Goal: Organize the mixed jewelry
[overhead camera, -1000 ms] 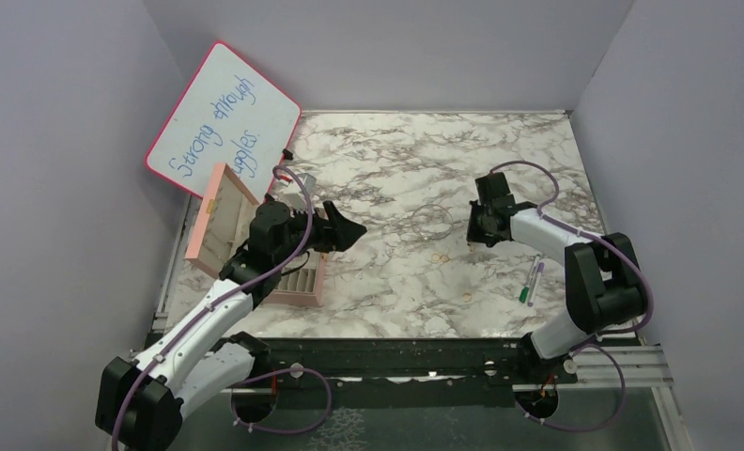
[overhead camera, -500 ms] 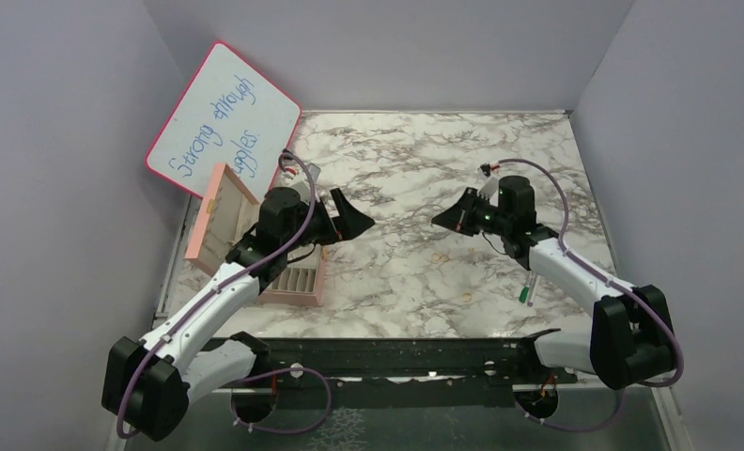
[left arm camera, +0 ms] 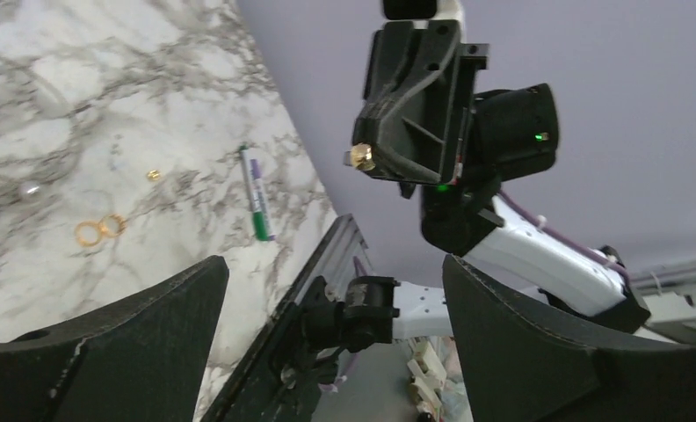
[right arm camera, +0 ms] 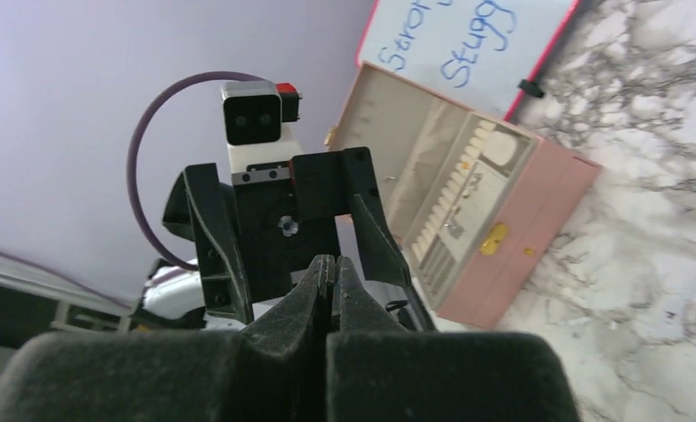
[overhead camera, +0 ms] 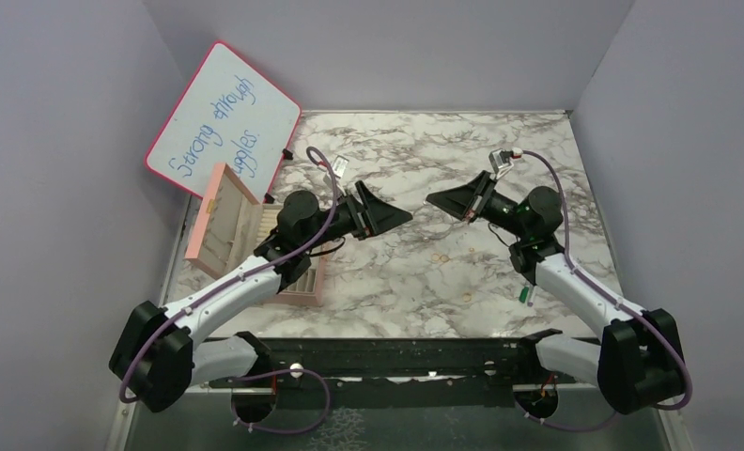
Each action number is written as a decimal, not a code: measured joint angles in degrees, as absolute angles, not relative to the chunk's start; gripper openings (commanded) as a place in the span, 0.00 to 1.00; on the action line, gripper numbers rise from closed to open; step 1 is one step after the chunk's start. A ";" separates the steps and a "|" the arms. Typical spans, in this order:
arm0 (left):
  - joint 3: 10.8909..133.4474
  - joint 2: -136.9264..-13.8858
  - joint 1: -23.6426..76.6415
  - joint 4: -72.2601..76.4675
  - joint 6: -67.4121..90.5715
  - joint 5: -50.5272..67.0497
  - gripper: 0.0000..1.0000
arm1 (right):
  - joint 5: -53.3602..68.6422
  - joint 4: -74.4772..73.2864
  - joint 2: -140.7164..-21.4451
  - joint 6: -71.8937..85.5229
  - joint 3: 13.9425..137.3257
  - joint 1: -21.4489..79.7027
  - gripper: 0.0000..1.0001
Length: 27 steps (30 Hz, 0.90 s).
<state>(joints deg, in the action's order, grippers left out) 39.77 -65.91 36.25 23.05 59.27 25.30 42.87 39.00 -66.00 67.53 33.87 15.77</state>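
**Both arms held above the grey-veined white marble-patterned surface (overhead camera: 415,282), tips facing one another.** The left end effector (overhead camera: 394,215) is wide open, its two black fingers (left arm camera: 107,352) spread to either side of the wrist view. Straight ahead of it and near, though not touching, is the right end effector (overhead camera: 436,200). Its fingers are pressed together, with a small gold-coloured stud-like piece (left arm camera: 360,156) pinched at their tip. Below and between the two end effectors, two thin gold-coloured rings (left arm camera: 98,230) lie touching on the surface. A tiny gold-coloured piece (left arm camera: 154,175) lies just beyond them, apart. A green-and-white pen (left arm camera: 257,193) lies farther out towards the right arm's base. Behind the left end effector, beside its arm, a pink rectangular compartmented box (right arm camera: 503,220) stands open. A pink-framed whiteboard (overhead camera: 223,117) leans behind the box.
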 measured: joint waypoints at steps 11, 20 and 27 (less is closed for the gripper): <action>42.72 -70.72 40.84 40.23 66.94 27.83 0.61 | 46.37 56.18 -66.32 85.71 31.62 15.79 0.01; 42.94 -76.47 42.89 49.91 73.28 27.83 0.50 | 47.72 60.38 -66.37 89.21 31.24 15.81 0.01; 42.94 -78.13 43.00 54.43 76.90 27.81 0.43 | 48.40 61.21 -66.65 89.45 31.20 15.81 0.01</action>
<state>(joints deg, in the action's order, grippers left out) 42.94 -78.13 43.00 54.43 76.90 27.81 48.40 61.21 -66.65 89.45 31.20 15.81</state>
